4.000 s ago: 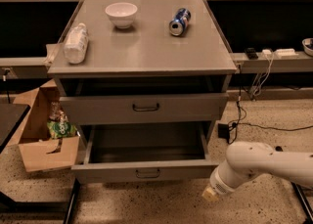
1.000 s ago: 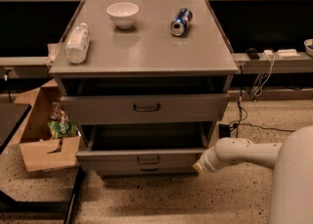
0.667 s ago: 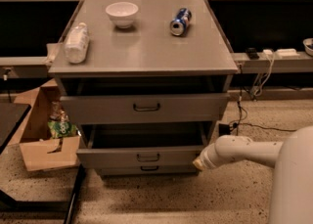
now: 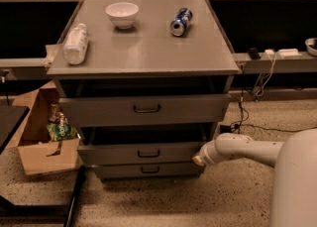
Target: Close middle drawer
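Note:
The middle drawer [image 4: 143, 152] is a wide grey front with a small dark bar handle, sticking out only a little from the grey cabinet [image 4: 143, 47]. A dark gap shows above it. My gripper [image 4: 199, 160] is at the end of the white arm and rests against the right end of the middle drawer's front. The top drawer [image 4: 144, 108], with its taller front, stands slightly out. The lowest drawer front [image 4: 146, 170] sits below.
On the cabinet top lie a white bowl [image 4: 122, 14], a blue can [image 4: 180, 22] on its side and a white plastic bottle [image 4: 76, 43]. An open cardboard box [image 4: 42, 139] stands at the left. Cables [image 4: 257, 87] hang at the right.
The middle drawer has slid further into the cabinet, from wide open to nearly in. My gripper has moved down and towards the cabinet, staying against the drawer front.

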You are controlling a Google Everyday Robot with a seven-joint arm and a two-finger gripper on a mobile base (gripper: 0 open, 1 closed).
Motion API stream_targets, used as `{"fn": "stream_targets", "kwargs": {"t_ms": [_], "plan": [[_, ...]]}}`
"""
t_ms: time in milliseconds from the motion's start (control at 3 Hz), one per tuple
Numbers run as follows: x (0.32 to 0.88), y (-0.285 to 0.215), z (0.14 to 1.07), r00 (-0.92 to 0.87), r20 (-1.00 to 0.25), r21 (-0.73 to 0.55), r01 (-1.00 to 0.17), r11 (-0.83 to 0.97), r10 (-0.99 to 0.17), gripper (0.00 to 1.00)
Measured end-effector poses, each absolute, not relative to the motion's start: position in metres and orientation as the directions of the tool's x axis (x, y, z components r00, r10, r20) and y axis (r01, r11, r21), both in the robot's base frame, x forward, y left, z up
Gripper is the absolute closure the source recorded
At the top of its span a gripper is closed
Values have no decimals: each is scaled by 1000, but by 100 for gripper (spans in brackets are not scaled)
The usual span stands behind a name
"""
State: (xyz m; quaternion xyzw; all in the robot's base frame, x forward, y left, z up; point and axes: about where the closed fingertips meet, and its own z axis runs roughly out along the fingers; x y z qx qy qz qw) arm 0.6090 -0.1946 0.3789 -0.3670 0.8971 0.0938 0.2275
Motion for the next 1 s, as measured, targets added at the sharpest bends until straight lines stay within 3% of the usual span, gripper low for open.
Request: {"fn": "stream_targets", "kwargs": {"t_ms": [1000], "plan": [[623, -195, 385, -612, -501, -17, -700, 714, -612, 100]]}}
